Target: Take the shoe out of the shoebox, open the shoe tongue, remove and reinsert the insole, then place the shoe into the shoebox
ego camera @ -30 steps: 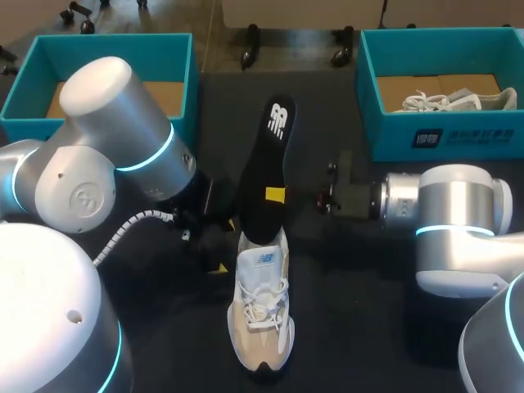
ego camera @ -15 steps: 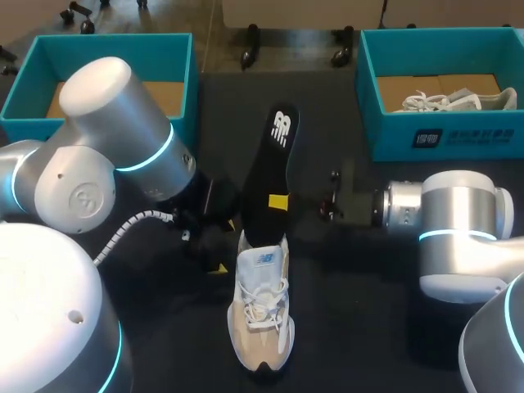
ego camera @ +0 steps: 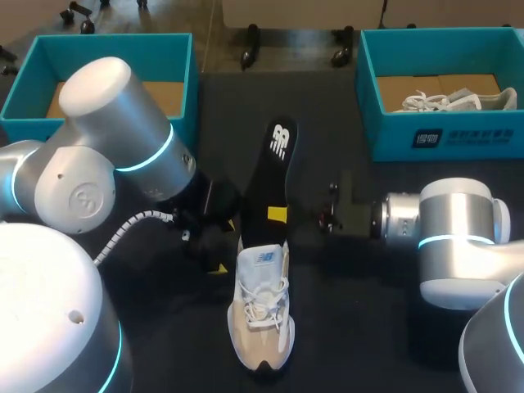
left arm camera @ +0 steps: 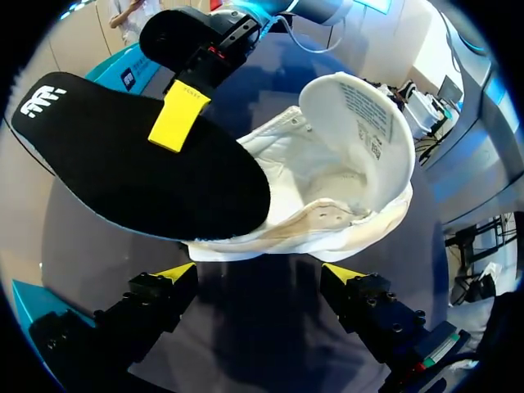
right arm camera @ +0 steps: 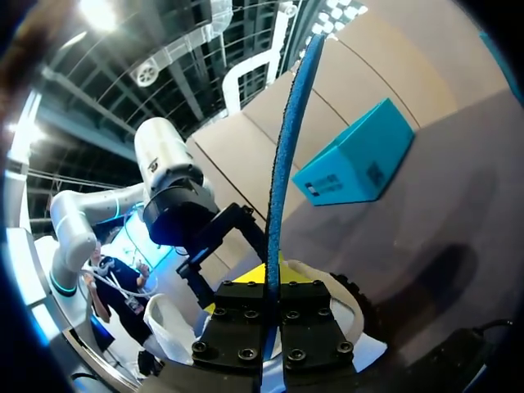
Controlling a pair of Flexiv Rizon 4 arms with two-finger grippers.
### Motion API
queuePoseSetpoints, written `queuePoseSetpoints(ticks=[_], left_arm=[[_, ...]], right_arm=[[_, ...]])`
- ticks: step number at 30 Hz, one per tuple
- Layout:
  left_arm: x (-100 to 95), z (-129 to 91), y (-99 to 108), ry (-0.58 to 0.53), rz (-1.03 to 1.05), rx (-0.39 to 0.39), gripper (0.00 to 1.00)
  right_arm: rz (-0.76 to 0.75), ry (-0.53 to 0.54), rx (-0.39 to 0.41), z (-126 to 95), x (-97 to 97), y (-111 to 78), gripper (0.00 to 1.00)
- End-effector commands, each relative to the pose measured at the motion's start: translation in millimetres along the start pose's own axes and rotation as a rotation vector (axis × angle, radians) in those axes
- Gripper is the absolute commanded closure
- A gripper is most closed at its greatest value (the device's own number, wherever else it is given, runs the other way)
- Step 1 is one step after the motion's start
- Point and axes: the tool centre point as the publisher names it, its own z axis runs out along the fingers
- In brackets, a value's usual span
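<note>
Currently the white and beige shoe (ego camera: 262, 307) lies on the dark bench (ego camera: 352, 311) at lower centre of the head view, toe toward the bottom edge, heel toward the middle. The black insole (ego camera: 270, 176) sticks out of the heel opening and runs up the frame, leaning slightly right. Its lower end is in the shoe and its upper end is well clear of it.

The right pincer (ego camera: 277, 214) comes in from the right side and is clamped on the insole partway along. One yellow tip shows on the black face. In the right wrist view the insole (right arm camera: 282, 164) runs edge-on straight through the closed-down fingers.

The left pincer (left arm camera: 260, 274) comes in from the left side. Its fingers are spread wide with nothing held. The shoe's heel (left arm camera: 327, 196) sits just ahead of them, and no contact with either tip is visible. In that view the tongue (left arm camera: 360, 123) is flipped up with its inner side showing.

The upper-left shoebox (ego camera: 115, 45) is teal and shows a cardboard floor. The upper-right shoebox (ego camera: 475, 135), also teal, holds a second shoe (ego camera: 454, 101) lying on its side. Both boxes are well apart from the shoe on the bench.
</note>
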Motion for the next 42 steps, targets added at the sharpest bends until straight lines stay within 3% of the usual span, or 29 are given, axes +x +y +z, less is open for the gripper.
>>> queuePoseSetpoints(ticks=[1, 27, 42], left_arm=[[1.2, 0.2, 0.8, -0.002, 0.001, 0.0, 0.0], [1.2, 0.2, 0.8, -0.002, 0.001, 0.0, 0.0], [1.2, 0.2, 0.8, -0.002, 0.001, 0.0, 0.0]], right_arm=[[0.009, 0.007, 0.008, -1.3, -0.9, -6.8, 1.0], [0.161, 0.046, 0.099, 3.2, 9.1, -59.6, 1.0], [0.19, 0.031, 0.153, 5.2, 16.5, -70.4, 1.0]])
